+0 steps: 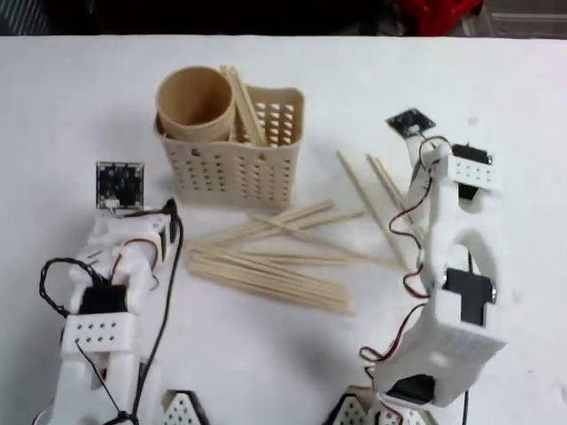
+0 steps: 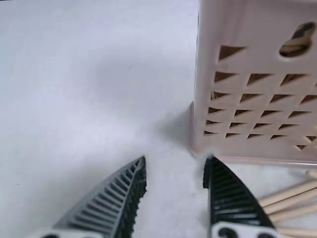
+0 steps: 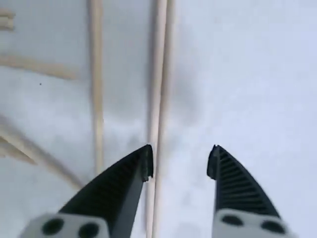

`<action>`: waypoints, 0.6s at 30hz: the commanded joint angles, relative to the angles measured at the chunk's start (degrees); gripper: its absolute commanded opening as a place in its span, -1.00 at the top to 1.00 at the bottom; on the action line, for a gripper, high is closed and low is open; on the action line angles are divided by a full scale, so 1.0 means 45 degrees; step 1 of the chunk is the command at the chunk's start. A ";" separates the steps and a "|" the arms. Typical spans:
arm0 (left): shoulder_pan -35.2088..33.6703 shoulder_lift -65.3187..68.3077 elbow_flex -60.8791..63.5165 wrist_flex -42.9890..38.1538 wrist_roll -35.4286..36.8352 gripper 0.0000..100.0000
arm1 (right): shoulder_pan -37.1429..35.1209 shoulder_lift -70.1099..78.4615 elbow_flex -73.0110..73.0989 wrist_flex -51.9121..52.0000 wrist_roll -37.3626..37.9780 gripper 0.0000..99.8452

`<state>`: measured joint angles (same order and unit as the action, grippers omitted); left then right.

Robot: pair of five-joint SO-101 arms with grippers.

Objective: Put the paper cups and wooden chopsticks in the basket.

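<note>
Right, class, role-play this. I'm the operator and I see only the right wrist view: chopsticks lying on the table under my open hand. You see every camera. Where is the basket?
Observer: The basket stands beyond the loose chopsticks, towards the left arm's side.
Operator: Is anything in it?
Observer: Yes, a paper cup, with a few chopsticks leaning beside it.
Operator: And the left hand?
Observer: The left hand is open and holds nothing, low by the basket's near corner.
</note>
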<state>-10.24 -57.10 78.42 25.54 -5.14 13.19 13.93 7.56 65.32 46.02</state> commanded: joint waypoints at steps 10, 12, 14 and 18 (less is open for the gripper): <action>0.0068 -0.0244 -0.0039 -0.0293 -0.0137 0.59 | -0.0029 0.1358 -0.0508 -0.1436 0.0137 0.62; 0.0068 -0.0244 -0.0039 -0.0293 -0.0137 0.59 | -0.0029 0.2022 -0.0508 -0.1827 0.0137 0.62; 0.0068 -0.0244 -0.0039 -0.0293 -0.0137 0.59 | -0.0010 0.2589 -0.0801 -0.1807 0.0137 0.62; 0.0068 -0.0244 -0.0039 -0.0293 -0.0137 0.59 | 0.0088 0.3331 -0.1700 -0.0772 0.0137 0.62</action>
<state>-10.24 -57.10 78.42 25.54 -5.14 13.63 27.38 2.73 59.43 46.11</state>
